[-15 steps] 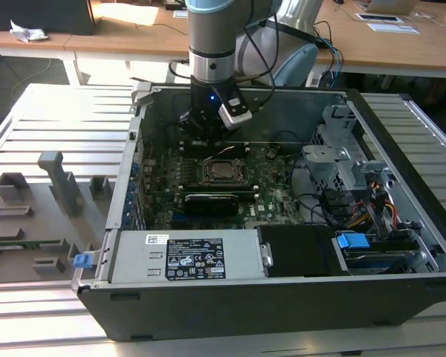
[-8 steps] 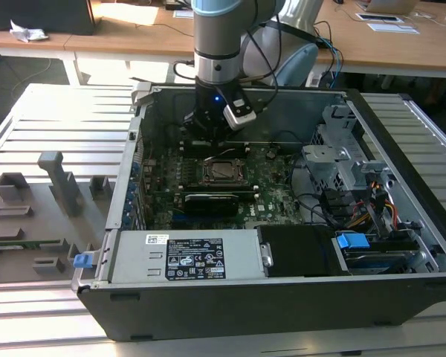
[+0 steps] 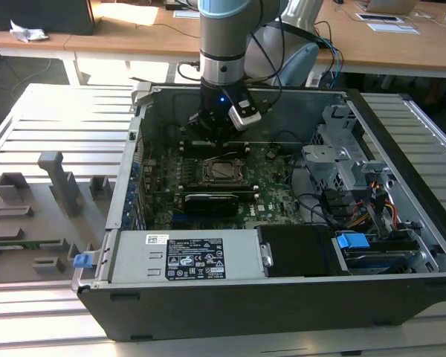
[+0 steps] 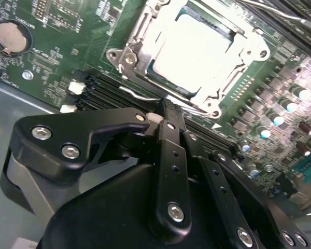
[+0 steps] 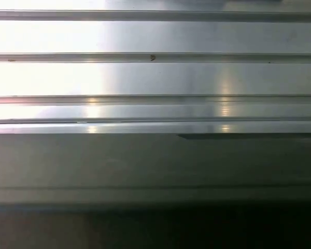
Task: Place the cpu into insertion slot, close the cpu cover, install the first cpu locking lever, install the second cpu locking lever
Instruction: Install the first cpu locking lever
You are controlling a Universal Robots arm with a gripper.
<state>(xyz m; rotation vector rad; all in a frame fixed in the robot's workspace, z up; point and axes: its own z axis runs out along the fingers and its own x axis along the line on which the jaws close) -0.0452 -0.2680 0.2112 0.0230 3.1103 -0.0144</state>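
Second wrist view has my fingers (image 4: 171,140) closed together, the tips right at a thin wire lever (image 4: 137,95). The tips hide its end, so I cannot tell whether it is pinched between them. Just beyond the tips lies the cpu (image 4: 197,44), its top washed out by glare. It sits in the slot (image 4: 166,83), which is mostly covered. The cover (image 4: 135,52) lies flat around the cpu, one corner running out of the picture. In the exterior view my arm (image 3: 223,44) reaches into the open computer case (image 3: 401,149) on the table (image 3: 59,119), and its bulk blocks the fingertips. First wrist view gives blurred bright and grey metal bands (image 5: 155,78) that I cannot identify.
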